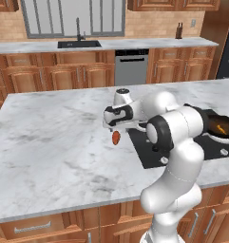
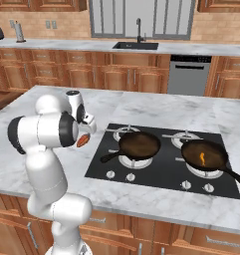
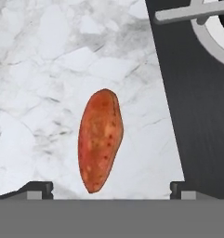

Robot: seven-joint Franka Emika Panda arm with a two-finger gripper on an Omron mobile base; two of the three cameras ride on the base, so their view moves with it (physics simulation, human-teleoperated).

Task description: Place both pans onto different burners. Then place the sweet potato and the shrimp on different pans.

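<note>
The sweet potato (image 3: 99, 139) is a reddish-orange oval lying on the marble counter just left of the black cooktop (image 3: 197, 116); it also shows as sweet potato (image 1: 116, 137) and sweet potato (image 2: 83, 141). My gripper (image 3: 111, 189) hangs right above it, open, with one dark tip on each side of its lower end. In the base views the gripper (image 1: 114, 127) and gripper (image 2: 86, 131) points down at it. Two pans sit on the front burners: the left pan (image 2: 139, 144) is empty, and the right pan (image 2: 203, 154) holds the shrimp (image 2: 202, 158). That pan (image 1: 220, 126) also shows at the right edge.
The rear burners (image 2: 185, 136) stand bare behind the pans. White knobs (image 2: 130, 176) line the cooktop's front edge. A burner grate (image 3: 201, 16) reaches into the hand view's top right. Wide marble counter (image 1: 54, 142) spreads to the left of the sweet potato.
</note>
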